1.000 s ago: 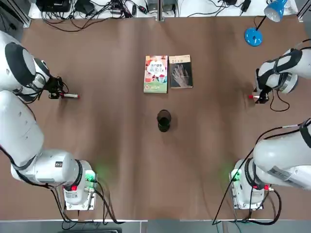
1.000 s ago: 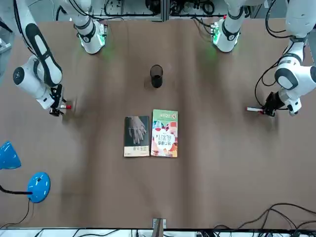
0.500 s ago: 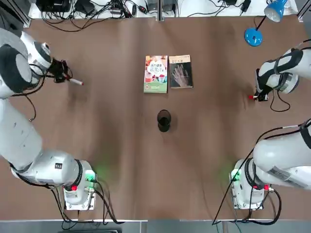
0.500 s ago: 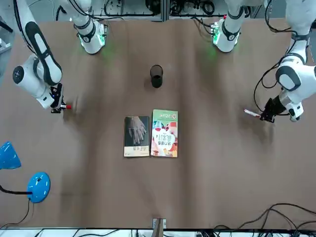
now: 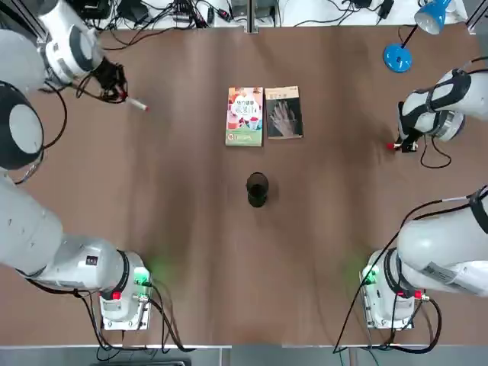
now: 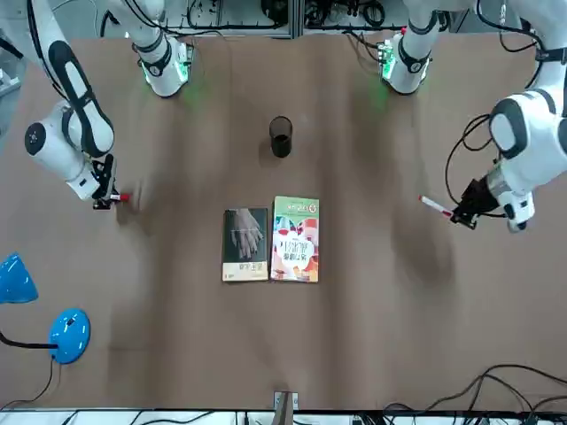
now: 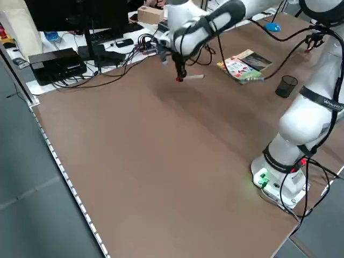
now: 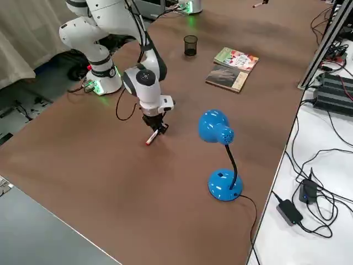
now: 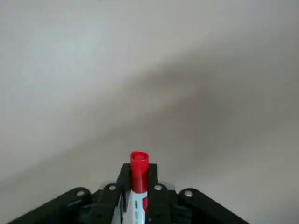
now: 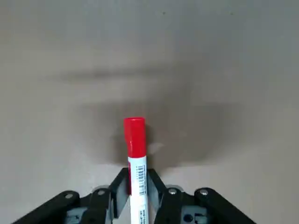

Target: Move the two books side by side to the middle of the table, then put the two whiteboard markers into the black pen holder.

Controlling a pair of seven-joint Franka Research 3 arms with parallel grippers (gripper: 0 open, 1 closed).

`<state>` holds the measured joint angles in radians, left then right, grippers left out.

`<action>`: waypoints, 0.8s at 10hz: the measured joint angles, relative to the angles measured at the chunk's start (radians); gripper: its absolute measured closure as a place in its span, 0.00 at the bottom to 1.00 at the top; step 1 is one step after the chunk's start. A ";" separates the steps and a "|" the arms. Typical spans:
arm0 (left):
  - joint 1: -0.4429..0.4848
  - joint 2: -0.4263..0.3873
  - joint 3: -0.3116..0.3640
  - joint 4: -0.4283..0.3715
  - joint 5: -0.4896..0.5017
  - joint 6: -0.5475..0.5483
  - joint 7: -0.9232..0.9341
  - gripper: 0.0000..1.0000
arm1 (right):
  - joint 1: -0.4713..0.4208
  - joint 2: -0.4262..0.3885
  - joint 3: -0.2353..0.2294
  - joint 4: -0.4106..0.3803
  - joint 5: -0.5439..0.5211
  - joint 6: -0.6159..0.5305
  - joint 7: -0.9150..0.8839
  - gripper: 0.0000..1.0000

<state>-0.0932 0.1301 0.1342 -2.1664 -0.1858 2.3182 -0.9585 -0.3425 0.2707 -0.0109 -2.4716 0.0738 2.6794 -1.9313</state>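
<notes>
While both books (image 5: 264,115) lie side by side mid-surface (image 5: 191,229), left claw (image 5: 120,94) grips whiteboard marker (image 5: 139,104) raised at far left. Right claw (image 5: 404,142) clamps second marker (image 10: 135,154) low near right edge. Black pen holder (image 5: 257,189) stands just before books.

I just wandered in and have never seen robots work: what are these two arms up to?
Each arm has picked up a whiteboard marker. The left gripper holds one marker above the table; the right gripper grips the other marker low over it. The two books lie side by side mid-table, beside the black pen holder.
</notes>
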 joint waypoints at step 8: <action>-0.006 -0.141 -0.513 0.058 0.201 -0.212 -0.524 0.82 | -0.003 -0.169 -0.005 0.258 0.131 -0.735 0.013 0.78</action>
<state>-0.0990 -0.0111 -0.3791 -2.1082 0.0153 2.1059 -1.4825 -0.3454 0.1018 -0.0158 -2.2132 0.2049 1.9446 -1.9184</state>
